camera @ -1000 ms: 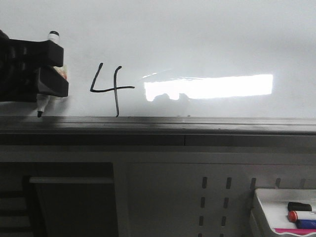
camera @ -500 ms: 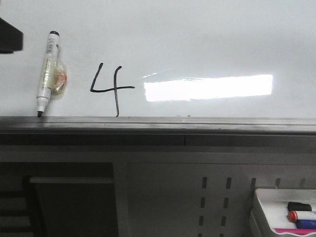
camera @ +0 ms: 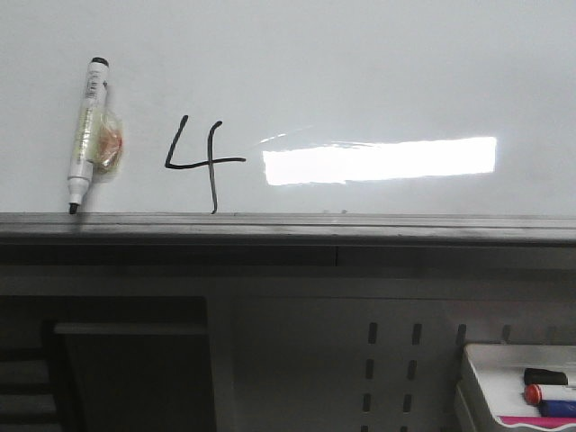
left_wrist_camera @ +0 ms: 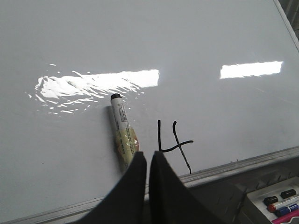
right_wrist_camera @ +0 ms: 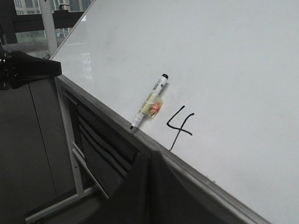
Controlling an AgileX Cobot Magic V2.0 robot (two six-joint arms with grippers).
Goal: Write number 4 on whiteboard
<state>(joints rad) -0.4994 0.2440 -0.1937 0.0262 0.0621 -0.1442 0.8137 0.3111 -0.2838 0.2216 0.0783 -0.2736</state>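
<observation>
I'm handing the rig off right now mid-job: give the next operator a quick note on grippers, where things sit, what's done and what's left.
Left gripper: shut, empty, drawn back from the board.
Right gripper: shut, empty, also off the board.
The number 4 is fully drawn on the whiteboard: slanted stroke, crossbar and stem reaching nearly down to the ledge.
The marker stands against the board left of the 4, tip down at the ledge, uncapped; no gripper holds it.
Spare markers lie in the white tray at lower right.
Done: writing. Left: nothing obvious beyond perhaps capping and stowing the marker.
</observation>
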